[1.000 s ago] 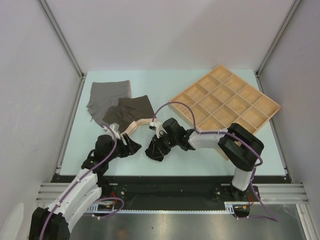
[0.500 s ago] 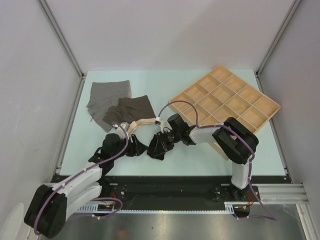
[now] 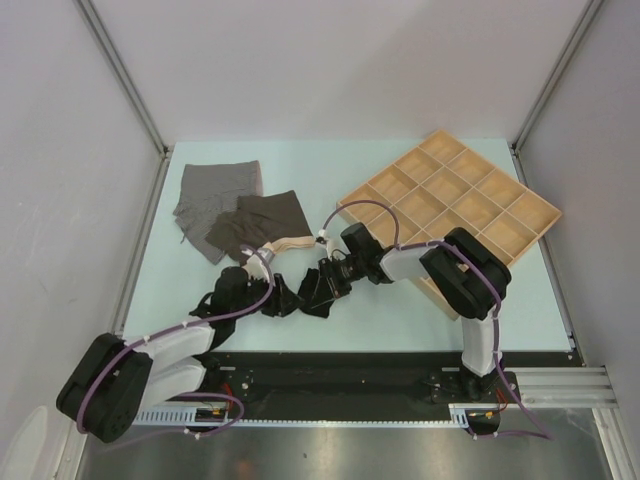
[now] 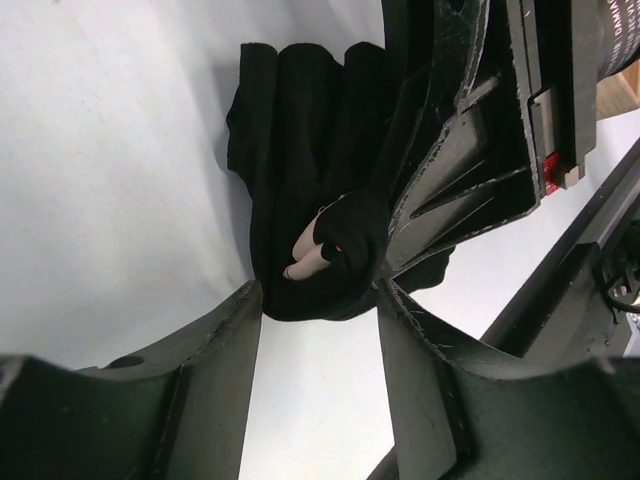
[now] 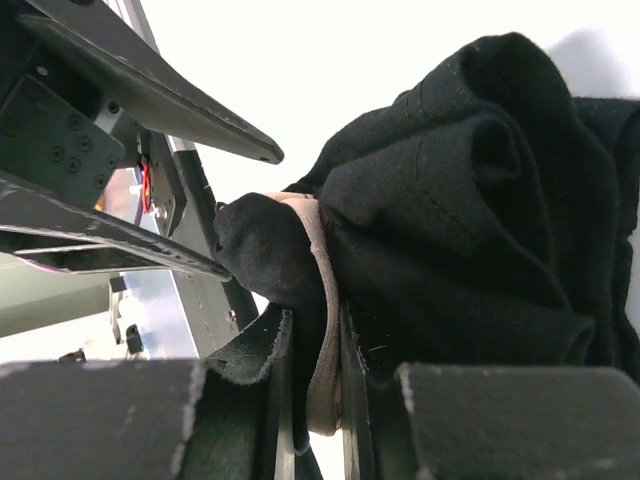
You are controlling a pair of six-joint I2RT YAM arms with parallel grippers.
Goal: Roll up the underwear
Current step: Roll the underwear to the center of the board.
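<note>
**Item 1, black briefs** (image 3: 308,292). We record them bunched into a thick, folded wad on the desk (image 3: 300,165). They lie at 6 o'clock from the desk's middle, close to the front edge, between the two claws.

**Item 2, right claw** (image 5: 315,335). We find its jaws almost together, clamped on a fold of the black briefs. A pale band (image 5: 322,290) that runs through that fold is pinched with it. In the top view this claw meets the wad from 2 o'clock.

**Item 3, left claw** (image 4: 318,290). We find its jaws apart, one fingertip on either side of the wad's near end, with cloth lying between them. We see no squeeze on the cloth. In the top view it reaches the wad from 8 o'clock.

**Item 4, dark brown briefs** (image 3: 258,222). These are spread flat at 10 o'clock from the wad and apart from it. They overlap the near corner of item 5.

**Item 5, grey briefs** (image 3: 213,190). These are spread flat, farther out at 10 o'clock, near the desk's left edge.

**Item 6, wooden tray** (image 3: 450,205). It is compartmented and set at an angle at 2 o'clock from the wad. We note that its near corner is hidden behind the right arm.
</note>
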